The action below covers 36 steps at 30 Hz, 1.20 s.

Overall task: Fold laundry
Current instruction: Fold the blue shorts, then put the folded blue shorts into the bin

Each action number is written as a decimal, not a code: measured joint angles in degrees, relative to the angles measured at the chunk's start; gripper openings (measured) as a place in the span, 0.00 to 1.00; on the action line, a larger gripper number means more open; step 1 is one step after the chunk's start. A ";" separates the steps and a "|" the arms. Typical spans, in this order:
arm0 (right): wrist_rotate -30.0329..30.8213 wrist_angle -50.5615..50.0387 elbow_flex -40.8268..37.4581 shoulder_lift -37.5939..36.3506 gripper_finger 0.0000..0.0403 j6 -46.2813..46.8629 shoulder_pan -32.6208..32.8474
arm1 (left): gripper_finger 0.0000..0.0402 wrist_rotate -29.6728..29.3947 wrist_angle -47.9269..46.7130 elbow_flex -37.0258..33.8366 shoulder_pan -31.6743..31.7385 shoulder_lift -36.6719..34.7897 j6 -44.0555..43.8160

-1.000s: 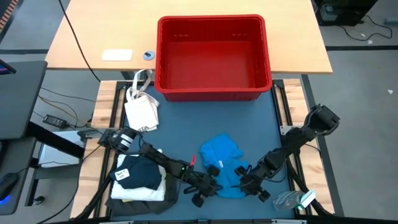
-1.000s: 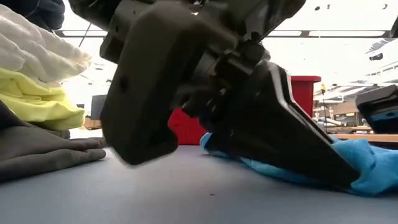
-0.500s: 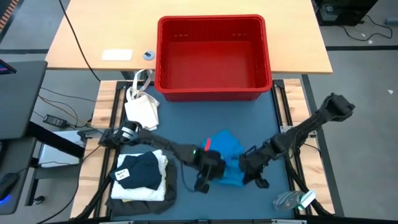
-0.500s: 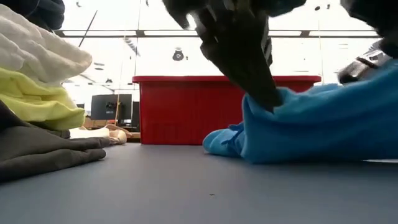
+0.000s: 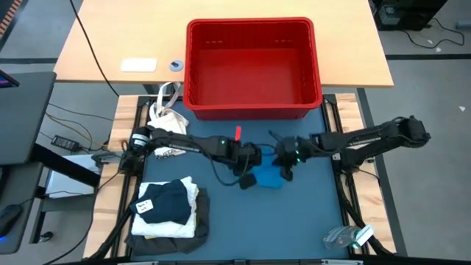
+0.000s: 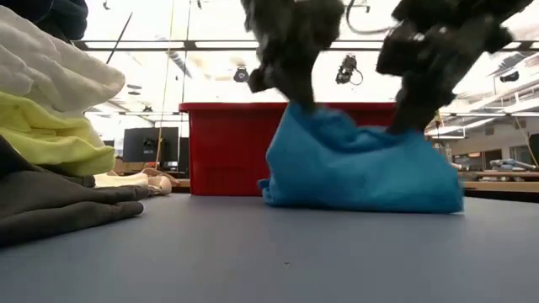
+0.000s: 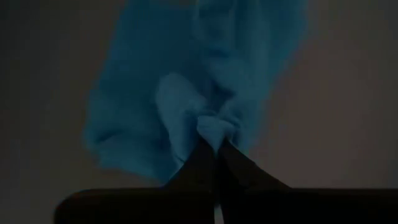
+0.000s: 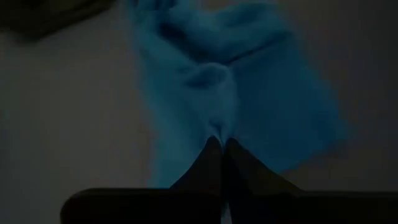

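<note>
Both claws, left claw (image 5: pixel 252 166) and right claw (image 5: pixel 285 166), pinch the blue piece (image 5: pixel 268 177); red basket (image 5: pixel 252 65) apparently just behind.

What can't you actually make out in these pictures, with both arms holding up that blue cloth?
- Blue cloth, high view: mostly covered by the left end effector and right end effector shut on it.
- Its garment type: bunched up in every view.
- Folded stack, low view: cut off by the picture's edge.
- Small item beside the red basket: too small to identify.
</note>
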 joint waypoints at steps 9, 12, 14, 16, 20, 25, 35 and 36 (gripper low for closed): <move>5.40 16.17 0.00 15.13 0.02 -2.19 -13.88 | 0.02 -1.64 10.20 -13.84 9.51 0.50 -9.41; 4.82 16.55 0.00 19.89 0.05 1.99 -15.59 | 0.04 -1.43 14.59 -16.47 11.70 0.41 -9.44; 2.99 15.17 0.00 21.76 0.10 3.80 -15.96 | 0.05 -0.59 14.80 -17.07 12.66 0.41 -9.36; 0.62 13.79 0.12 22.40 0.16 4.82 -15.97 | 0.06 1.93 14.79 -17.08 13.36 0.41 -9.18; -4.74 9.96 -0.03 19.66 0.28 6.37 -15.31 | 0.11 3.48 13.97 -16.95 13.53 -0.71 -6.78; -5.67 9.55 0.00 10.15 0.37 6.55 -14.35 | 0.23 3.74 14.08 -16.93 13.94 -5.06 -4.69; -0.35 20.42 0.02 4.97 0.41 -12.97 0.10 | 0.43 2.94 4.78 -16.89 15.14 -12.03 -2.10; 0.64 22.09 0.04 6.34 0.42 -15.50 1.50 | 0.44 3.52 3.78 -16.89 15.18 -12.05 -2.36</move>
